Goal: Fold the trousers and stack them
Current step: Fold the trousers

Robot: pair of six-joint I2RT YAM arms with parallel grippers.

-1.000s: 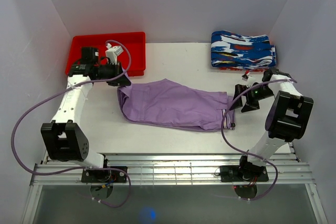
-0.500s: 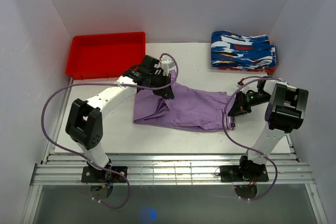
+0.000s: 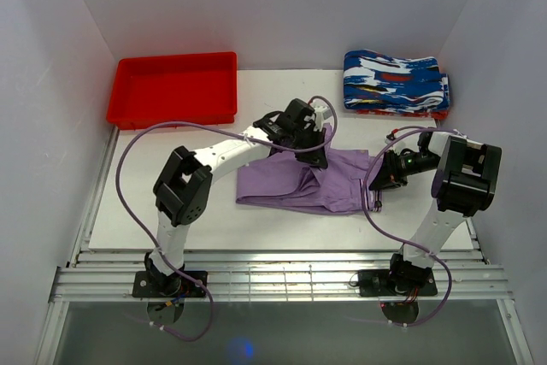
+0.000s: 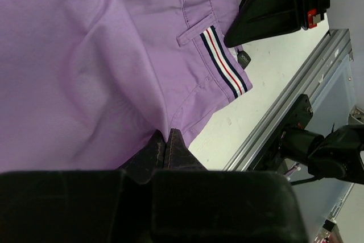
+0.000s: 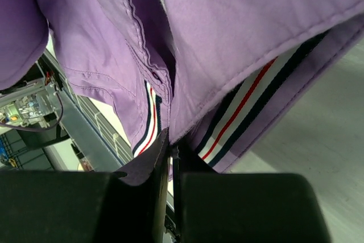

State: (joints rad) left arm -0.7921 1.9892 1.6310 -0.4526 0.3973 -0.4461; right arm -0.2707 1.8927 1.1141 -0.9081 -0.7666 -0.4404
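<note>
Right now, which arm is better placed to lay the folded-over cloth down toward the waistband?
Left. The left gripper is shut on a fold of the lilac trousers, over their middle; the right gripper is shut on the striped waistband edge, anchoring it.

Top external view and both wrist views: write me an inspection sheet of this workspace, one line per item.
Surface: white table, no spills seen.
Job's things: lilac trousers lie mid-table, partly folded, with one end lifted over toward the waistband, which has striped trim.
Clutter: a red tray at far left and patterned folded garments at far right, both apart from the trousers.
Grippers: left gripper is shut on trouser cloth. Right gripper is shut on the waistband edge.
Cables: a purple cable loops wide off the left arm, and another hangs by the right arm near the cloth.
Surroundings: white walls and metal rails at the near edge.
</note>
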